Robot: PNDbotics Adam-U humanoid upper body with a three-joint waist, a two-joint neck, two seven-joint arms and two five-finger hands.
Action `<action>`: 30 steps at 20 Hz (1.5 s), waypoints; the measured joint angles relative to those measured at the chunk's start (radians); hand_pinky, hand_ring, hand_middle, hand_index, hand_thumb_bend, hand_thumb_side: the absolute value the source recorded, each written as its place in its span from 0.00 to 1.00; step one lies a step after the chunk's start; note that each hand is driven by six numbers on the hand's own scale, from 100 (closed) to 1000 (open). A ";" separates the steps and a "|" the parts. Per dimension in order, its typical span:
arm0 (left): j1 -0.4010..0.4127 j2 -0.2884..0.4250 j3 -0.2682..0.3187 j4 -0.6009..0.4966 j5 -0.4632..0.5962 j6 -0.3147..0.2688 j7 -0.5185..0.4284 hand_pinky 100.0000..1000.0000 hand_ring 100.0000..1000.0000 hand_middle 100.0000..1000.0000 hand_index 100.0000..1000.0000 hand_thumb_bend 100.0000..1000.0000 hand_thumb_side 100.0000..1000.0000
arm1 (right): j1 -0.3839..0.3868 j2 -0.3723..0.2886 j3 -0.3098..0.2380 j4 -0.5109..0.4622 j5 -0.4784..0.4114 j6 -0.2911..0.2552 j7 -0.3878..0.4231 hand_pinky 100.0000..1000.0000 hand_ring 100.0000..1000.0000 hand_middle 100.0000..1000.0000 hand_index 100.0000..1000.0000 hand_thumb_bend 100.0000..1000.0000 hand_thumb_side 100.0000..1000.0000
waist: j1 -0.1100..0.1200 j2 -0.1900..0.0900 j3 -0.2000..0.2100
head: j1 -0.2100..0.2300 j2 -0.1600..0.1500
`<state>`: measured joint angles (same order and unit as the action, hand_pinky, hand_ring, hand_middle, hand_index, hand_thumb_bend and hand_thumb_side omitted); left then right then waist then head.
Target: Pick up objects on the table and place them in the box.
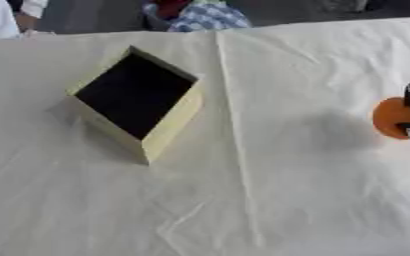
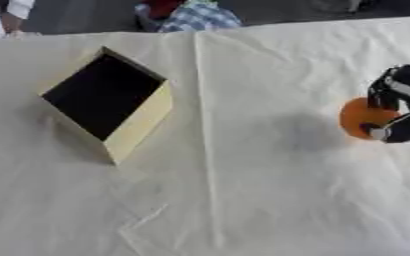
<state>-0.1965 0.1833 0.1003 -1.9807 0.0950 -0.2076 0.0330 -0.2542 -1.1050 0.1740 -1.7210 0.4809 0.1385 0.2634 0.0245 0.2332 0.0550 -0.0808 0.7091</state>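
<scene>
One box [image 2: 112,102], pale cream walls, dark inside, sits skewed at table's left; nothing visible in it. White cloth [image 2: 243,200] over table, creased. Right hand [image 2: 401,107], black, fingers curled round a round orange object [image 2: 359,118] at right edge, well apart from box.

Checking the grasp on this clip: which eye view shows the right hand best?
The right eye view: the right hand shows nearly whole, fingers curled round the orange object. The left eye view cuts it off at the frame's right edge.
</scene>
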 measured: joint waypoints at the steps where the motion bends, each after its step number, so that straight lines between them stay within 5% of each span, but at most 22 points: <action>1: 0.000 0.000 0.000 0.000 0.000 0.001 -0.001 0.67 0.71 0.72 0.69 0.00 0.79 | 0.000 0.000 -0.001 -0.011 -0.002 0.004 -0.010 0.13 0.34 0.19 0.35 0.19 0.00 | -0.001 0.000 0.000 | 0.000 0.000; 7: 0.000 0.000 0.000 0.000 0.000 0.003 -0.008 0.67 0.71 0.72 0.69 0.00 0.79 | -0.020 0.000 -0.017 -0.111 -0.023 0.029 -0.017 0.16 0.36 0.24 0.40 0.19 0.00 | -0.002 -0.002 -0.001 | 0.000 0.000; 8: 0.000 0.000 0.000 0.000 0.000 0.003 -0.008 0.67 0.71 0.72 0.69 0.00 0.79 | -0.027 -0.001 -0.020 -0.127 -0.026 0.033 -0.011 0.17 0.37 0.25 0.41 0.12 0.00 | -0.002 -0.003 -0.001 | 0.000 0.000; 10: 0.000 0.000 0.000 0.000 0.000 0.005 -0.010 0.67 0.71 0.72 0.69 0.00 0.79 | -0.040 -0.004 -0.025 -0.156 -0.033 0.041 0.000 0.18 0.38 0.26 0.43 0.25 0.00 | -0.006 -0.004 -0.001 | -0.001 0.000; 18: 0.000 0.000 -0.006 0.000 0.001 0.009 -0.017 0.67 0.71 0.72 0.69 0.00 0.79 | -0.129 -0.017 -0.020 -0.212 -0.058 0.058 0.034 0.21 0.39 0.28 0.44 0.24 0.00 | -0.010 -0.005 0.006 | -0.006 0.000; 24: 0.000 0.000 -0.007 0.000 0.003 0.008 -0.021 0.67 0.71 0.72 0.69 0.00 0.79 | -0.300 -0.005 0.032 -0.220 -0.092 0.034 0.101 0.22 0.40 0.28 0.45 0.22 0.00 | -0.017 -0.008 0.021 | -0.019 0.001; 30: -0.010 0.000 -0.012 0.000 0.011 0.008 -0.023 0.67 0.71 0.72 0.69 0.00 0.79 | -0.511 0.089 0.118 -0.163 -0.101 -0.003 0.189 0.21 0.40 0.28 0.45 0.19 0.00 | -0.029 -0.008 0.050 | -0.047 0.000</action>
<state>-0.2066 0.1836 0.0887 -1.9807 0.1059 -0.1996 0.0103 -0.7656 -1.0156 0.2916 -1.8838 0.3797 0.1354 0.4524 -0.0048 0.2251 0.1046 -0.1276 0.7094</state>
